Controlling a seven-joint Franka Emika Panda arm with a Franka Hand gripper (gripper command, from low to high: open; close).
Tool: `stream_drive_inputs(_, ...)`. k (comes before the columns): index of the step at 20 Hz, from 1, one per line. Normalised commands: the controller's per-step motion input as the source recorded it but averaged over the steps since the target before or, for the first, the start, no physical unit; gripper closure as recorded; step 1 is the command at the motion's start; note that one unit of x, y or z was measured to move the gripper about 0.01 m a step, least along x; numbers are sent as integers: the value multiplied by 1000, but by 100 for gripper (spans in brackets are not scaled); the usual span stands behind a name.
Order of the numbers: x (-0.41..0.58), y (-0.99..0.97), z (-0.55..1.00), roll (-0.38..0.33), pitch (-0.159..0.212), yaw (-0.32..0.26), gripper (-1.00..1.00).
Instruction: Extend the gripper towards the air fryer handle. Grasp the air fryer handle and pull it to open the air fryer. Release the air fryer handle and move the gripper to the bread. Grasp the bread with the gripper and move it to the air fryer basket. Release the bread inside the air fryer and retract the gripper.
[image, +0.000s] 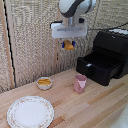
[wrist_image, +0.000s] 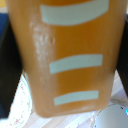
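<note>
My gripper (image: 68, 44) hangs high above the table, shut on the bread (image: 68, 45), a small orange-brown block between the blue tips. In the wrist view the bread (wrist_image: 70, 55) fills almost the whole picture, orange with pale stripes. The glossy black air fryer (image: 112, 47) stands at the exterior view's right. Its basket (image: 97, 62) is pulled out, showing a hollow dark inside. The gripper is to the left of the basket in the exterior view and well above it. The air fryer handle is hard to make out on the dark drawer front.
A pink cup (image: 80, 83) stands in front of the drawer. A small white bowl (image: 44, 82) with yellow-orange contents sits left of it. A patterned white plate (image: 30, 111) lies at the front left. A woven wall stands behind.
</note>
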Motion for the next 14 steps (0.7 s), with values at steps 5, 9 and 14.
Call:
stream_drive_inputs(5, -2, -809, 68, 123, -13, -70, 100)
stream_drive_inputs(9, 5, -807, -8, 125, -47, -74, 100)
stream_drive_inputs(14, 5, -651, -39, 100, -47, -151, 100)
